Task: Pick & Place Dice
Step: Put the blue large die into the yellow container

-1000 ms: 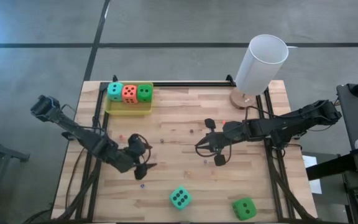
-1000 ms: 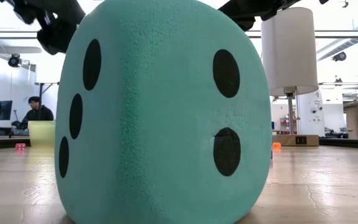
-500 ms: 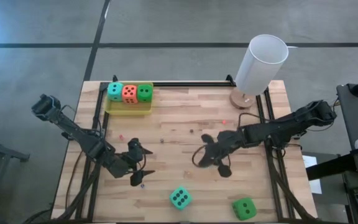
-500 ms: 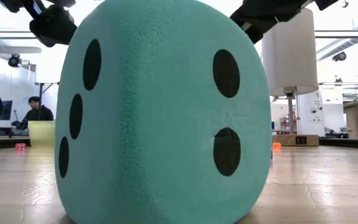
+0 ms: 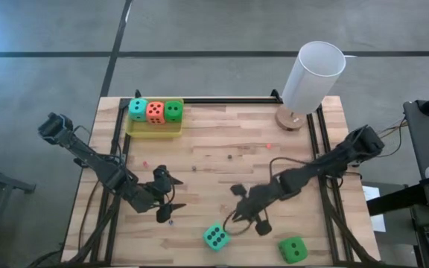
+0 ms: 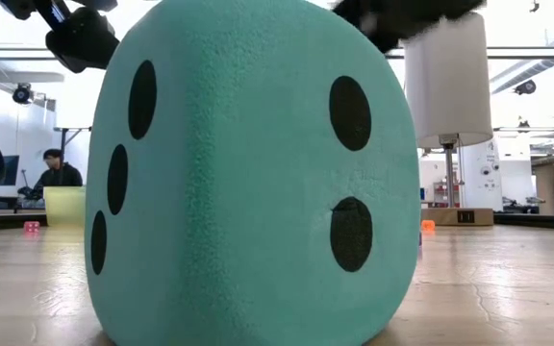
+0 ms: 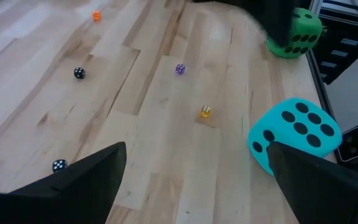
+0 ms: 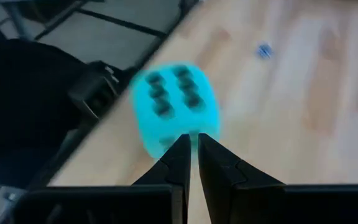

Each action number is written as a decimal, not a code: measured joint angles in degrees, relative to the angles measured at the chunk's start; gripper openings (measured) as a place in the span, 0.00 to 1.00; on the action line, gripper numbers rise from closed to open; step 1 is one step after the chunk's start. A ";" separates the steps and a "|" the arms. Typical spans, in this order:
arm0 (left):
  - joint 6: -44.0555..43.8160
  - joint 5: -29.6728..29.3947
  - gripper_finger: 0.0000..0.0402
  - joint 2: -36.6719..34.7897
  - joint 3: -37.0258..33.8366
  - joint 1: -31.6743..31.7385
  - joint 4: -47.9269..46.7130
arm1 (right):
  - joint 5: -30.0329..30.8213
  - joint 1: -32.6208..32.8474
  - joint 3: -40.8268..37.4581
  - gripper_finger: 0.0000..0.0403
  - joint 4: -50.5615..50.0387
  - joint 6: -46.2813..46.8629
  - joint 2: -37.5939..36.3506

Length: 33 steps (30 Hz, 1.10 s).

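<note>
Hovering just beside the loose teal die (image 5: 215,237), the right gripper (image 5: 246,214) has its fingers (image 8: 179,163) pressed almost together, holding nothing. That die sits by the table's front edge, six pips up, with a bright green die (image 5: 292,249) near it at the front right corner. The left gripper (image 5: 167,199) waits on the teal die's other side, jaws spread wide and empty. Tiny dice lie scattered on the bare wood: a purple one (image 7: 179,68), a yellow one (image 7: 205,112) and black ones (image 7: 79,73). Well apart from the teal die, at the back left, the translucent yellow tray (image 5: 154,129) holds a teal die (image 5: 138,109), an orange-red die (image 5: 155,112) and a green die (image 5: 173,111) in a row. A white lamp (image 5: 312,77) stands at the back right. Open wooden table (image 5: 214,145) lies between tray and grippers.
</note>
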 joint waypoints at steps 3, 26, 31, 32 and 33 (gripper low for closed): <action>0.00 -0.01 0.99 0.00 0.00 0.00 -0.14 | -0.13 2.22 5.08 0.07 -0.79 -2.49 3.38; 0.00 0.01 0.99 0.02 -0.76 0.00 -0.16 | -4.11 5.14 23.55 0.07 -6.99 -9.73 22.13; 0.01 -0.01 0.98 0.02 -0.76 0.02 -0.17 | -4.11 5.12 22.22 0.07 -7.42 -9.64 21.02; 0.00 -0.02 0.98 0.02 -0.76 0.02 -0.18 | -4.11 5.12 22.01 0.07 -7.42 -9.64 20.96; 0.00 0.01 0.98 0.02 -0.76 0.02 -0.18 | -4.11 5.14 21.79 0.07 -7.49 -9.64 20.88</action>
